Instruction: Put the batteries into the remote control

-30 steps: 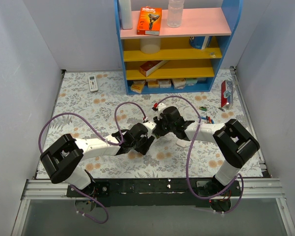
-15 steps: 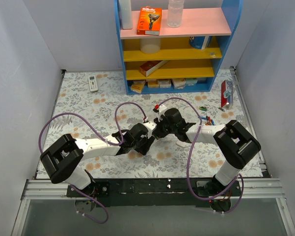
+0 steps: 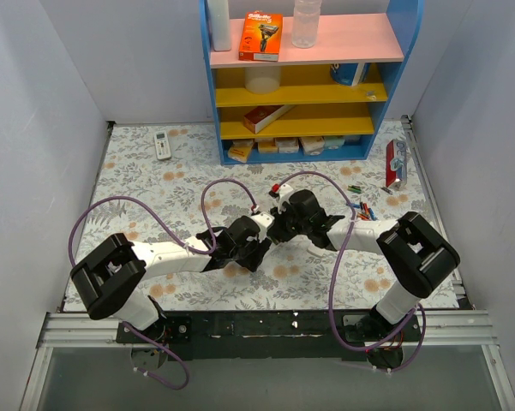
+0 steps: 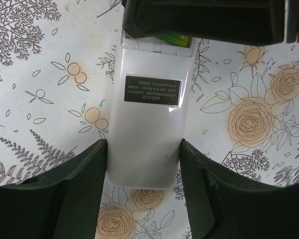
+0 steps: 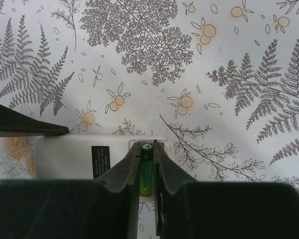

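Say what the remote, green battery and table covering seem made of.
The remote control looks like smooth, slightly glossy white plastic: soft sheen on its back. The green battery seems metal under a shiny green wrap: silvery end cap shows. The table covering is likely printed vinyl or cloth, matte floral; I cannot tell which.

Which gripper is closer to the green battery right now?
Right. The right gripper has the green battery pinched between its fingers, at the open end of the remote control. The left gripper clamps the remote's opposite end, apart from the battery.
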Robot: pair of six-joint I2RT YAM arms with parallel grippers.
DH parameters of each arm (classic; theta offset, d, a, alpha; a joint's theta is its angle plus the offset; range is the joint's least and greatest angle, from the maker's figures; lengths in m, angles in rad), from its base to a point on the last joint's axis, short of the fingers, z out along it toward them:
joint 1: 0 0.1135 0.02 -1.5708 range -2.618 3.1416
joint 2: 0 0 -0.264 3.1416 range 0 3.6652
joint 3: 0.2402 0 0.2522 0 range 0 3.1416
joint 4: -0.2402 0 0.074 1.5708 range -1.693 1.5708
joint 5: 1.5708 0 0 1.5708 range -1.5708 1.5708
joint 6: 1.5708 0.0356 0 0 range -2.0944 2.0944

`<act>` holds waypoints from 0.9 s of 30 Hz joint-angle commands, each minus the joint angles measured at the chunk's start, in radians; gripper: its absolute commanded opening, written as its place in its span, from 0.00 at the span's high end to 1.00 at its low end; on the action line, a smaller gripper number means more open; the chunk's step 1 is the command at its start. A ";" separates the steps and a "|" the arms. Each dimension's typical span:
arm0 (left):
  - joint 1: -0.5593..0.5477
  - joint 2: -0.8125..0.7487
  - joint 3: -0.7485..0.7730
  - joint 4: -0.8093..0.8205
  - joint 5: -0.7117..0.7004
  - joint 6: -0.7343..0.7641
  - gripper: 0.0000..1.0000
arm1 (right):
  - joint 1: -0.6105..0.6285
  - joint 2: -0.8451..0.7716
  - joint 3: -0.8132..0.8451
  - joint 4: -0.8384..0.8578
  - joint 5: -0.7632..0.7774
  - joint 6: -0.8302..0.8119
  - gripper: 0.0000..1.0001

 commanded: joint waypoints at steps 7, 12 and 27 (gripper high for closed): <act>0.003 -0.016 0.020 0.009 -0.056 -0.022 0.66 | 0.002 0.021 -0.029 -0.112 -0.066 -0.001 0.99; 0.003 -0.030 0.014 0.023 -0.052 -0.020 0.66 | 0.002 0.055 -0.018 -0.129 -0.089 0.025 0.98; 0.003 -0.047 -0.005 0.041 -0.064 -0.027 0.65 | 0.002 0.110 -0.001 -0.266 -0.120 0.119 0.92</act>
